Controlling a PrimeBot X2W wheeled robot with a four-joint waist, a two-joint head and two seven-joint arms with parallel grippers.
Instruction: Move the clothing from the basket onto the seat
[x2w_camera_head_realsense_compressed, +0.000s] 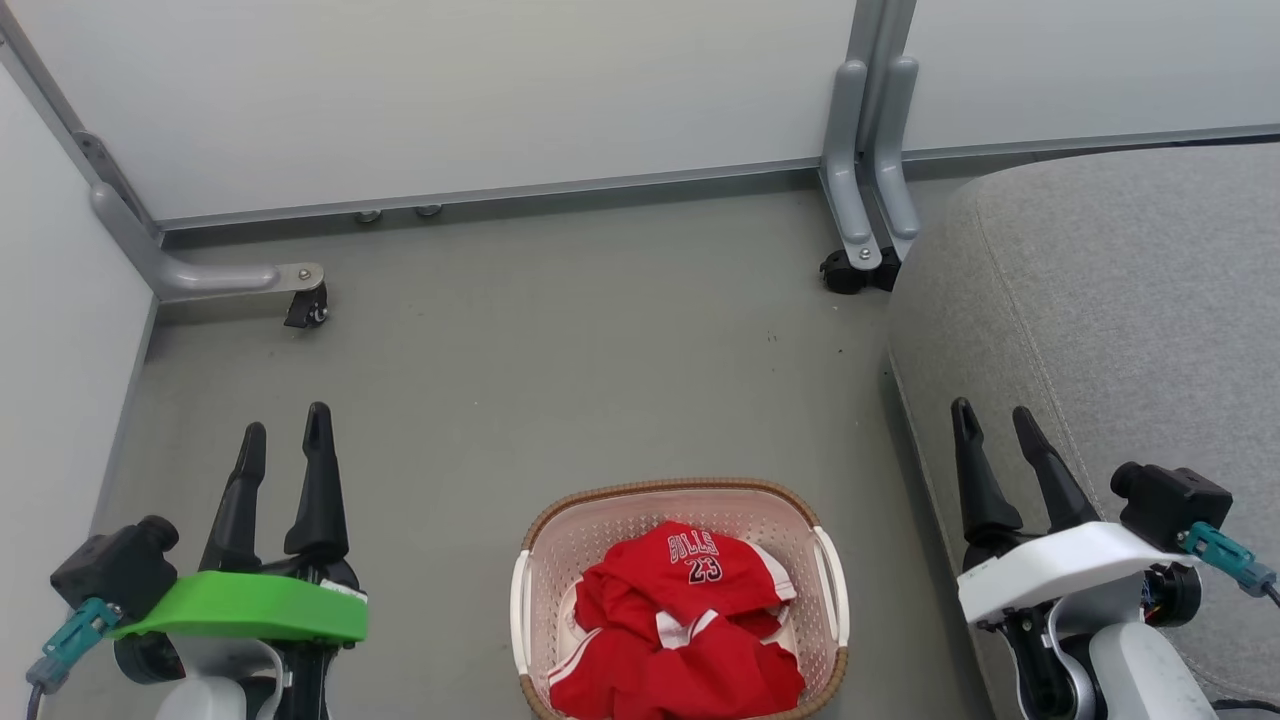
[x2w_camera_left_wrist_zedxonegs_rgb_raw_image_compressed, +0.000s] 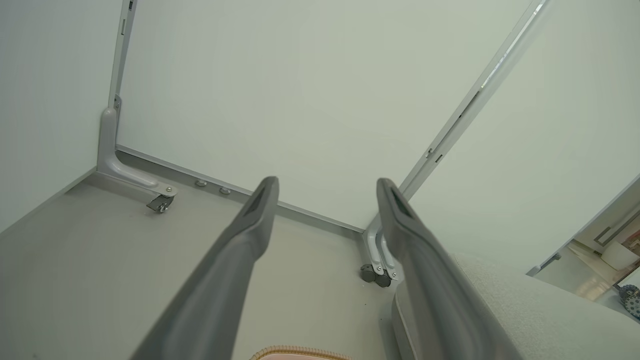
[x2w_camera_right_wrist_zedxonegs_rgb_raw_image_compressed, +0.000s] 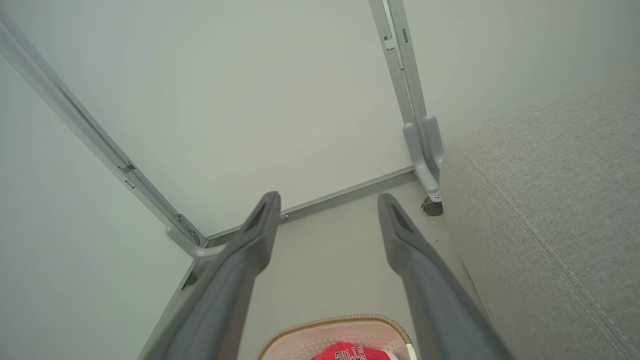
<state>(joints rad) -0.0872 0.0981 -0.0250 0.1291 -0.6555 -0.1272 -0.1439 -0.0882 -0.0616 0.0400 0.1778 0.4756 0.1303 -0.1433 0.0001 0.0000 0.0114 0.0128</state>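
1. Two sets of jaws stand wide open and empty. The left jaws and the right jaws each show a clear gap between their dark fingers (x2w_camera_head_realsense_compressed: 318, 480), and neither grips or touches anything.
2. Inboard of both sets of jaws, roughly midway between them and below their fingertips in the head view, the basket (x2w_camera_head_realsense_compressed: 640, 492) sits on the floor (x2w_camera_head_realsense_compressed: 550, 380).
3. Inside the basket lies the clothing (x2w_camera_head_realsense_compressed: 680, 630). It is to the right of the left jaws and to the left of the right jaws, and apart from both.
4. Outboard of and ahead of the right jaws is the seat (x2w_camera_head_realsense_compressed: 1120, 300). In the head view these jaws overlap its near edge, but whether they touch it cannot be told. The seat is well apart from the left jaws.
5. Progress, as judged: no step is complete. All visible clothing is in the basket and none lies on the visible part of the seat. Reaching in, gripping, lifting, carrying to the seat and releasing are all left to do, probably once per piece.
6. Appearance of the clothing:
   - It forms a crumpled red heap with white trim.
   - The upper piece reads "BULLS 23".
   - A white-striped edge crosses the middle.
   - Plain red fabric spreads toward the near rim.
   - The fabric looks soft and loose, so gripping one piece may drag the other with it.
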